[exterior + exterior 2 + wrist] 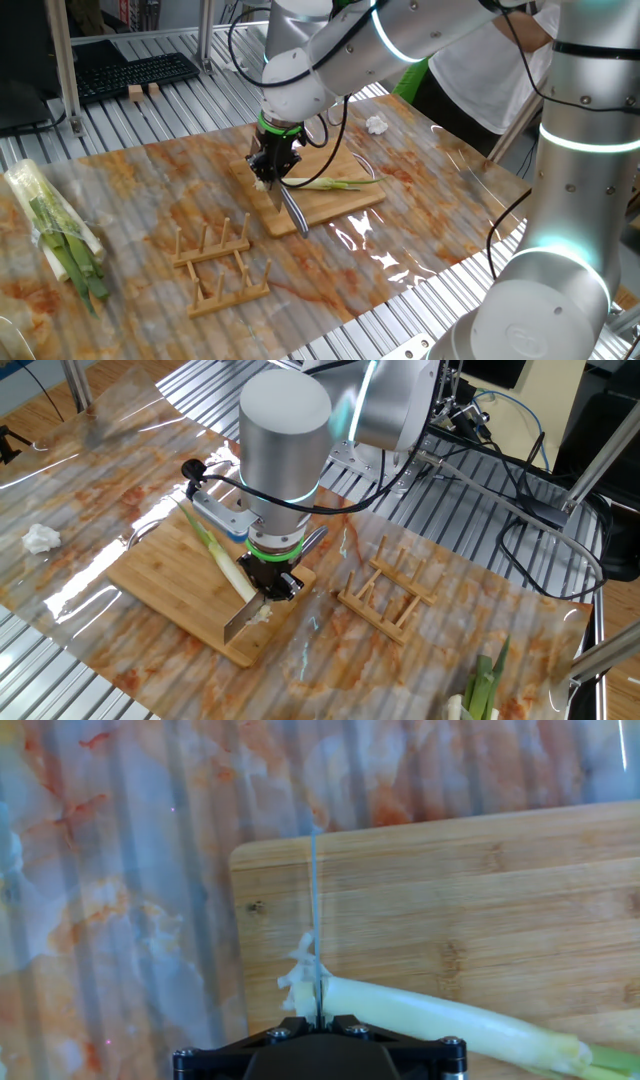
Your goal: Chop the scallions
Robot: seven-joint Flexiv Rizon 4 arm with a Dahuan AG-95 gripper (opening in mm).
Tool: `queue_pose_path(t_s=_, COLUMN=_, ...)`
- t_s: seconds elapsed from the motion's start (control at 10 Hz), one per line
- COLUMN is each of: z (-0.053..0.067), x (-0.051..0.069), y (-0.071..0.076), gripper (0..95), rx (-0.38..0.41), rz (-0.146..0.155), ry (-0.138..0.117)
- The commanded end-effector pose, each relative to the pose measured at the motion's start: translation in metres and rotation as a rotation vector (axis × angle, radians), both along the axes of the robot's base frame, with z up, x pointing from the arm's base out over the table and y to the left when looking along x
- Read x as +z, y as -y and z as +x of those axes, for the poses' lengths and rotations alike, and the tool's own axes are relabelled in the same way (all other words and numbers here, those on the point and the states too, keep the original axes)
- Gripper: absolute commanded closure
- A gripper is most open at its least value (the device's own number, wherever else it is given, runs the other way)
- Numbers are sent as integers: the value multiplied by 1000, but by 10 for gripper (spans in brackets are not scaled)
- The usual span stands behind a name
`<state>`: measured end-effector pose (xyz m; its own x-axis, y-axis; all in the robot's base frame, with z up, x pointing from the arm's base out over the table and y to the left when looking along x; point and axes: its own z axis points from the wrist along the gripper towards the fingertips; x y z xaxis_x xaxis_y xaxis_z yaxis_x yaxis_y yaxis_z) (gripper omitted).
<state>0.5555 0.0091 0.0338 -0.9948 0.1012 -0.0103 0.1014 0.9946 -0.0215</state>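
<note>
A slender scallion lies along the wooden board, white root end toward the board's short edge. My gripper hangs over that white end, shut on a knife. The knife blade slants down to the board. In the hand view the blade shows edge-on as a thin line crossing the frayed scallion tip. A cut-off root end shows beside the blade.
A wooden slotted rack stands beside the board. A plastic-wrapped bundle of green stalks lies at the table's end. A crumpled tissue sits past the board. A person stands behind the table.
</note>
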Motion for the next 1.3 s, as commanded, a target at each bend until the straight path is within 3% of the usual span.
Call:
queue_pose_path(t_s=0.1, z=-3, x=-19, y=-3, gripper=950, rx=-20, rz=22, ry=-2)
queue_pose_path(t_s=0.2, z=-2, x=-19, y=-3, gripper=950, rx=-41, rz=71, ry=-4)
queue_pose_path(t_s=0.3, z=-2, x=-20, y=-4, gripper=950, rx=-45, rz=70, ry=-4)
queue_pose_path(t_s=0.5, z=-1, x=-20, y=-4, gripper=950, rx=-67, rz=103, ry=-4)
queue_pose_path(t_s=0.7, z=-2, x=-19, y=-7, gripper=950, rx=-78, rz=113, ry=0)
queue_pose_path(t_s=0.9, z=-2, x=-19, y=-7, gripper=950, rx=-66, rz=91, ry=11)
queue_pose_path(t_s=1.3, z=-2, x=-14, y=-7, gripper=950, rx=-53, rz=83, ry=10)
